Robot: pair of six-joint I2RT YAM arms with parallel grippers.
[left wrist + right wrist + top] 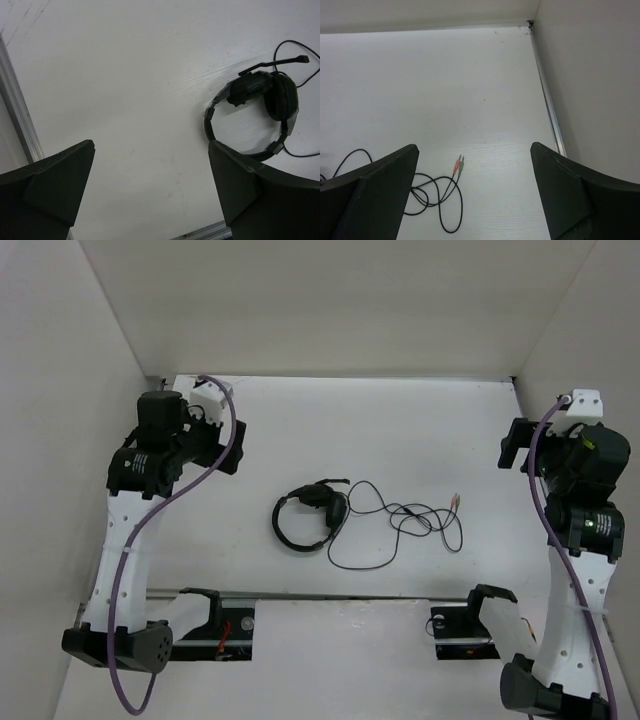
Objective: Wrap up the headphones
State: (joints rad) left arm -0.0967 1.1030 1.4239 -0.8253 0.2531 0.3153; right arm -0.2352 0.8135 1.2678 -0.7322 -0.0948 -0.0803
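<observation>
Left gripper (pixel 151 150): apart, empty.
Right gripper (pixel 474 147): apart, empty.
Headphones (pixel 305 518): light; likely grip band (pixel 206 122).
Cable (pixel 462 202): limp, snaggy.

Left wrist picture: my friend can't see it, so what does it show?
Black headphones with a short mic boom lie on a white table, at the right of the picture. At the bottom, the left pincer is open wide, its two dark fingers holding nothing.

light: bright, even, diffuse | shadows: faint, soft | glare: mild on white table (pixel 400 420) | focus: sharp, slight grain
</observation>
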